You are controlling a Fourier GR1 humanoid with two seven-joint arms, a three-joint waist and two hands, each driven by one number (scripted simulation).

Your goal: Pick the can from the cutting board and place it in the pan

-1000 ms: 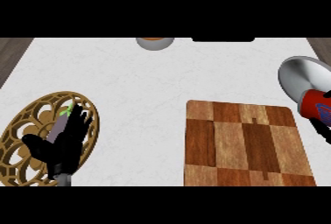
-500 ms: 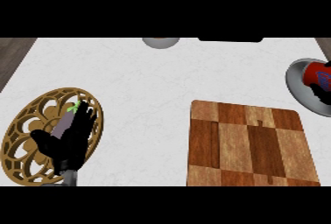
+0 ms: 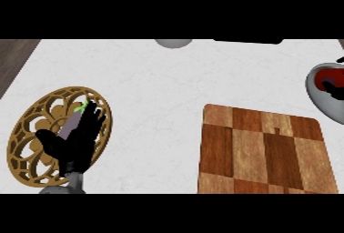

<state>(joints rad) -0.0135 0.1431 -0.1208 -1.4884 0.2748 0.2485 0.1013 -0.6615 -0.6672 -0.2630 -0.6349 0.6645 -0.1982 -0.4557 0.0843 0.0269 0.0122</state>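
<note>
Can [image 3: 327,78], red and partly hidden, sits inside the grey pan [image 3: 317,94] at the right edge of the white bench [image 3: 174,86], the right robot hand [image 3: 335,90] curled round it. Just below and left of the pan lies the bare wooden cutting board [image 3: 265,152]. Well apart, at the left, the left robot hand [image 3: 79,141] rests released, fingers straight, over a golden openwork trivet [image 3: 33,132]. A grey bowl [image 3: 174,43] shows at the far edge.
</note>
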